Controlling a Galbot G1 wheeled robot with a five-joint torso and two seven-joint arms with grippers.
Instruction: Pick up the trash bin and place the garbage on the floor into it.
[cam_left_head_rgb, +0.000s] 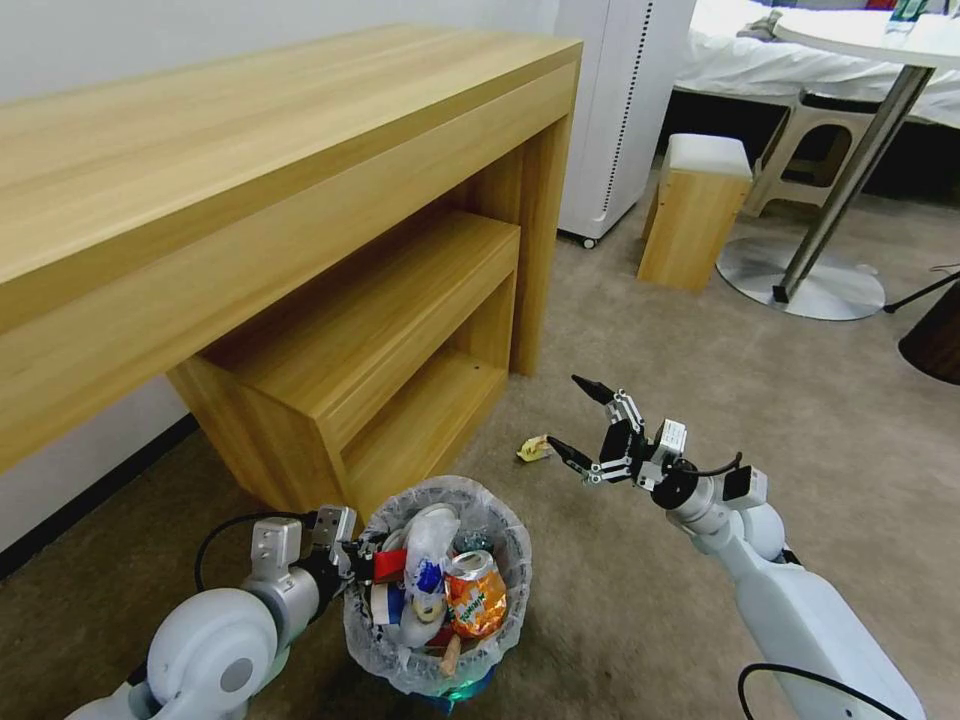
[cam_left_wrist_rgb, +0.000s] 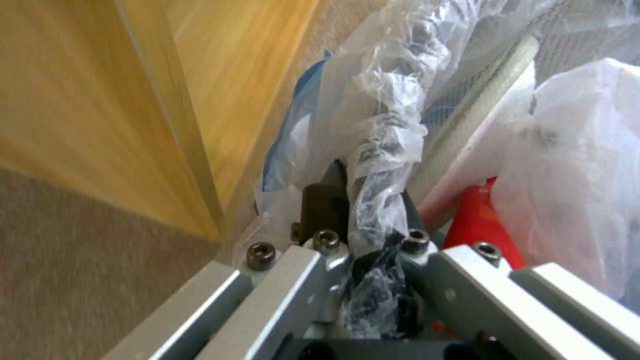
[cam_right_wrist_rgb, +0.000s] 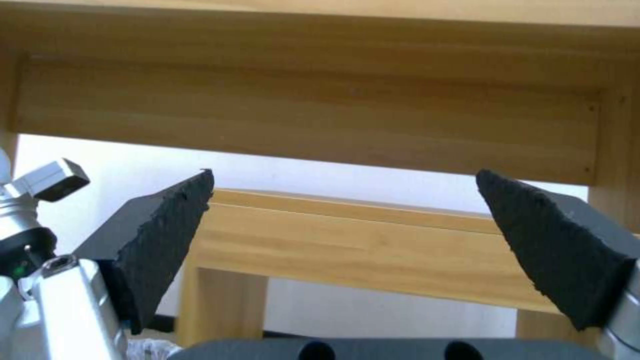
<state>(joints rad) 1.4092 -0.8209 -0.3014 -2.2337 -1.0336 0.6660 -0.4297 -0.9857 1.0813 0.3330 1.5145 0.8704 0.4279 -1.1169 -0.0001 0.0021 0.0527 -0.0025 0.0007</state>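
Beige-tan short-pile carpet floor (cam_left_head_rgb: 650, 600) runs under a long light-wood desk (cam_left_head_rgb: 250, 200) with a lower shelf unit beneath it; a small wooden stool with a white top (cam_left_head_rgb: 697, 210) and a white appliance cabinet (cam_left_head_rgb: 620, 110) stand farther back. The small round blue trash bin (cam_left_head_rgb: 462, 692), lined with a crinkly clear plastic bag (cam_left_head_rgb: 505, 535), sits low in the head view just in front of the shelf unit's corner. It is heaped with garbage: a crushed orange can (cam_left_head_rgb: 474, 594), a white-blue wrapper (cam_left_head_rgb: 428, 570), a red-and-white paper cup (cam_left_head_rgb: 388, 566). Left gripper (cam_left_head_rgb: 348, 556) is at the bin's left rim, fingers pressed together on the bagged edge; the left wrist view shows twisted bag plastic (cam_left_wrist_rgb: 387, 150) pinched between the dark jaws. Right gripper (cam_left_head_rgb: 582, 425) hangs above the carpet to the bin's right and beyond it, its 2 black serrated fingers (cam_right_wrist_rgb: 167, 235) spread wide, holding nothing. 1 yellow wrapper (cam_left_head_rgb: 533, 449) lies on the carpet just beside the lower fingertip, apart from the bin.
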